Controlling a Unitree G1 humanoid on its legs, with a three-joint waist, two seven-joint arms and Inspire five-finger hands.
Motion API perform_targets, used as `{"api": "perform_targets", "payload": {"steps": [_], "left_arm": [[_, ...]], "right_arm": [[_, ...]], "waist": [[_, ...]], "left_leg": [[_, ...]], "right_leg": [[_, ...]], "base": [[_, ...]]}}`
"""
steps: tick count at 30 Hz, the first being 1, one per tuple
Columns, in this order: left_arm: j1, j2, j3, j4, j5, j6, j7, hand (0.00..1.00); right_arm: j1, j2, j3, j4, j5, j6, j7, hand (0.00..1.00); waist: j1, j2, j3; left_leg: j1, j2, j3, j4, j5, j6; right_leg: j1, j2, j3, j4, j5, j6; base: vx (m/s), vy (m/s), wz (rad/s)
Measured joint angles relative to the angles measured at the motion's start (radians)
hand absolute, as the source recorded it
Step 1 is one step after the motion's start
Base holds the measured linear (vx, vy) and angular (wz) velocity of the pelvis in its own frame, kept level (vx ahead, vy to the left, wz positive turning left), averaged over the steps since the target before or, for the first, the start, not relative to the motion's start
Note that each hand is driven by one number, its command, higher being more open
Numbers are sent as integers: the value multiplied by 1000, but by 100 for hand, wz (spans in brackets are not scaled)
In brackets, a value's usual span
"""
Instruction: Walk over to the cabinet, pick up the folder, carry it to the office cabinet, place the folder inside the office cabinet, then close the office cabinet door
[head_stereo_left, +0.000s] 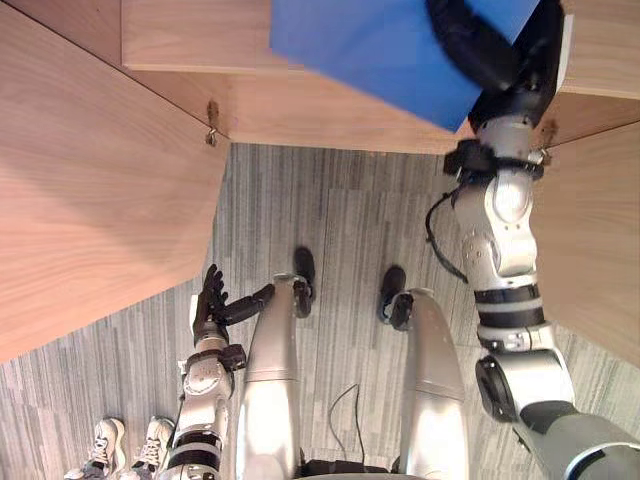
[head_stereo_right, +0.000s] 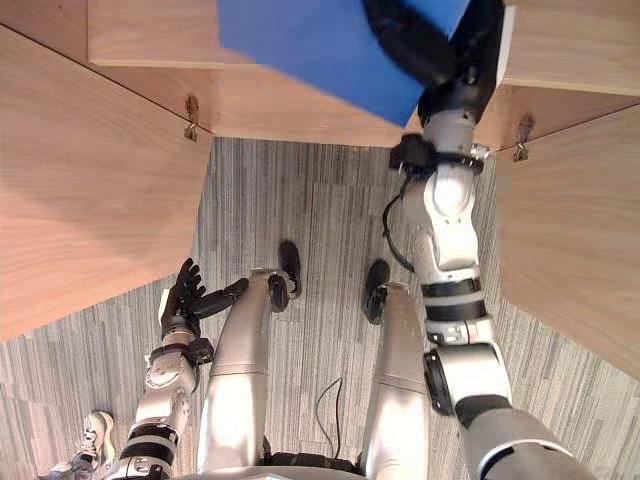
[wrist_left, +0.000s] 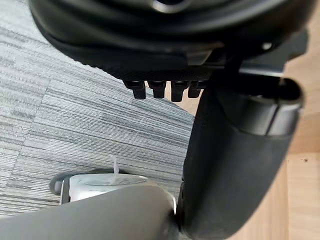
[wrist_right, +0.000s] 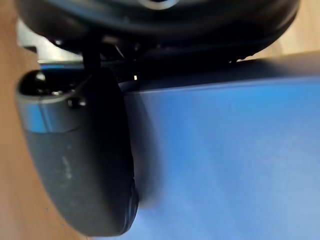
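**A:** Where's the folder right now?

**B:** The blue folder (head_stereo_left: 380, 55) is at the top centre of the frame, gripped by the right hand (head_stereo_left: 520, 70). Dark fingers curl across its upper face, and the right wrist view shows the thumb (wrist_right: 85, 165) pressed against the cover. It sits over the wooden shelf (head_stereo_left: 180, 40) of the office cabinet (head_stereo_right: 560, 45), between the two open doors.

**A:** Is it resting on that shelf?

**B:** I can't tell. It lies skewed, and one corner juts past the shelf's front edge, above the cabinet's lower wooden board.

**A:** And the other hand?

**B:** The left hand (head_stereo_left: 212, 300) hangs low at lower left, just beside the left door (head_stereo_left: 90, 200). Its fingers are loose and spread, holding nothing.

**A:** So what could go wrong?

**B:** The main risk, I'd say, is letting go too soon. With that corner overhanging, the folder could tip off the edge and drop to the carpet. Pushed further in at this skew, it might also catch on the cabinet's inner wall. And if any of it sticks out once released, a closing door would jam against it.

**A:** Anything near the doors themselves?

**B:** The right forearm sits close to the right door (head_stereo_left: 600, 230), so pulling back carelessly could knock it. A person's shoes (head_stereo_left: 105, 445) are at the bottom left, near the left door, so swinging it could catch them.
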Motion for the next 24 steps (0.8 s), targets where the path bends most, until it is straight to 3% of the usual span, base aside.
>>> {"api": "perform_targets", "payload": {"steps": [6,7,15,24], "left_arm": [[-8,-15,-29,-25,-45,-10,49,100],[-8,-18,-30,-26,-46,-13,55,100],[-31,-40,-56,-24,-67,-20,87,100],[-51,-51,-101,-27,-66,-21,99,100]], "right_arm": [[-149,3,-120,186,178,-8,-115,0],[-173,4,-139,197,218,-13,-121,100],[-306,15,-240,253,451,-127,-194,100],[-325,91,-131,249,446,-135,-215,100]], "waist": [[19,0,0],[20,0,0],[33,1,-1],[32,1,-5]], "left_leg": [[-29,-17,-14,-9,9,-2],[-29,-21,-15,-14,11,-2],[-43,-52,-48,-60,47,-16],[-35,-48,-48,-74,58,-23]], "right_leg": [[-20,-20,-22,1,-4,-2],[-20,-26,-28,0,-5,-3],[-19,-52,-68,-14,-10,-12],[-17,-48,-71,-15,-12,-16]], "base": [[10,-31,11],[1,-33,11],[-20,-42,18],[-13,-25,2]]}}
